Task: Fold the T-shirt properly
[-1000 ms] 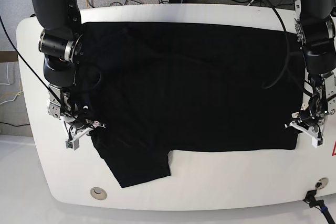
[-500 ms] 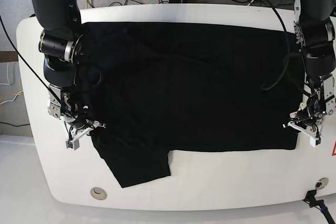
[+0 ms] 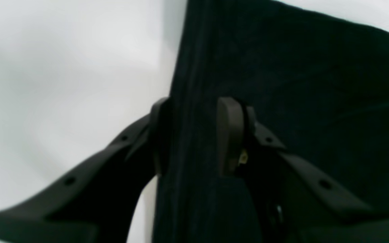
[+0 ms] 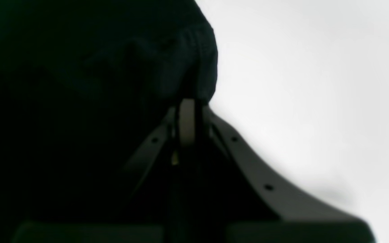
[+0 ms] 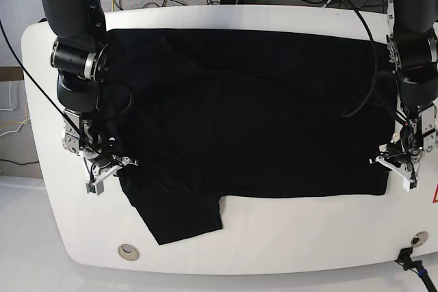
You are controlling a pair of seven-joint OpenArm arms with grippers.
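Table [image 5: 274, 244], white and rounded, carries the large plain black cloth T-shirt [image 5: 246, 114] spread flat across it. Right gripper [image 5: 113, 169] pinches the shirt's edge, jaws pressed together. Left gripper [image 5: 395, 166] straddles the opposite hem [image 3: 194, 141], jaws partly spread.

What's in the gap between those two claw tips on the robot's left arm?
The black T-shirt: its edge runs straight between the left gripper jaws, one jaw on each side. The left wrist view shows it.
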